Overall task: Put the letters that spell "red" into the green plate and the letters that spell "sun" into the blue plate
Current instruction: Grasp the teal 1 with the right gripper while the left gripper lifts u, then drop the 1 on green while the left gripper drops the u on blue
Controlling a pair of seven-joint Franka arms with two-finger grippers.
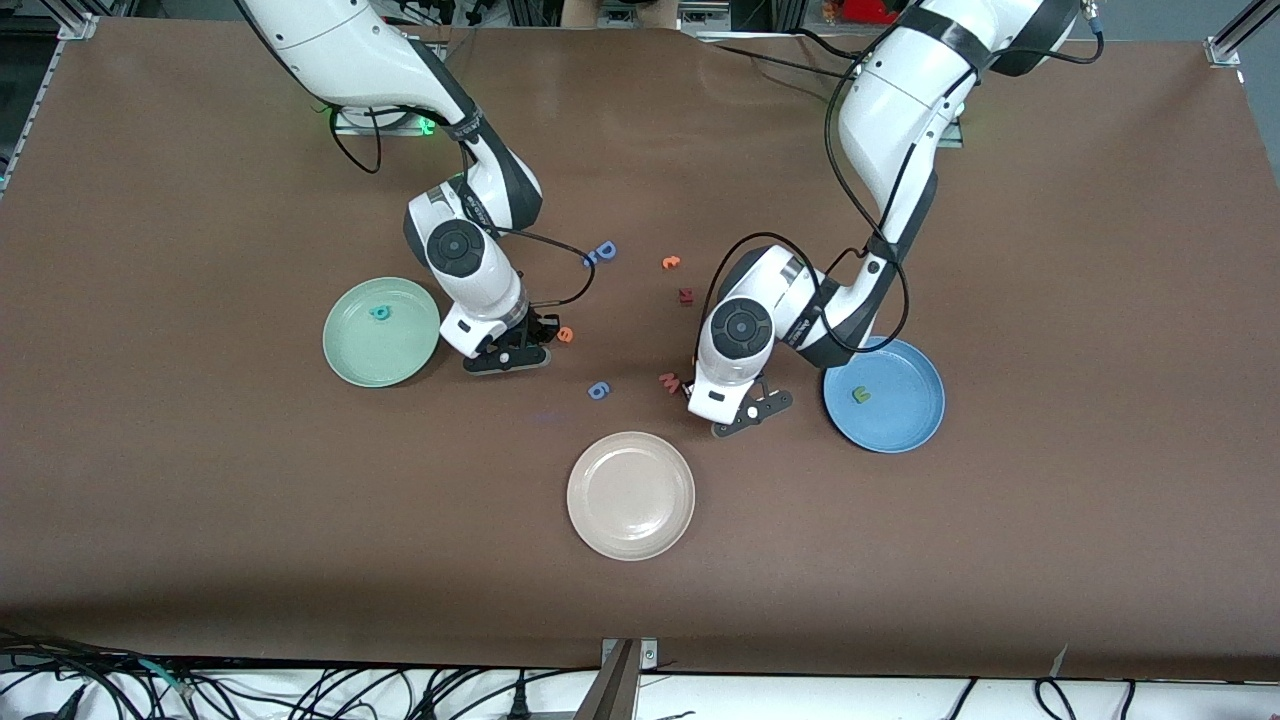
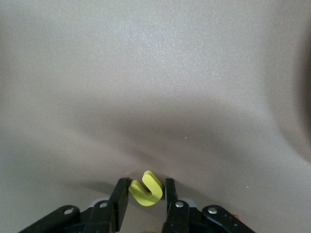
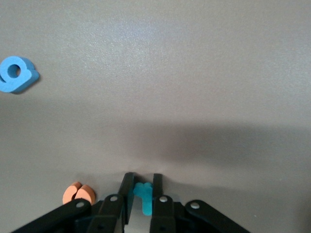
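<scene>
Spanning the whole scene was the brown cloth-covered desk. On it lay the round pale mint-green plate, holding a small teal letter, and the round mid-blue plate, holding a small green letter. Between them, the right pincer was clamped on the thin teal foam "r", low beside the green plate, the orange round "e" just beside it. The left pincer was closing on the yellow arch-shaped foam letter across its arms, beside the blue plate. Such foam likely weighs almost nothing and squashes easily, so flat-side grips suit.
</scene>
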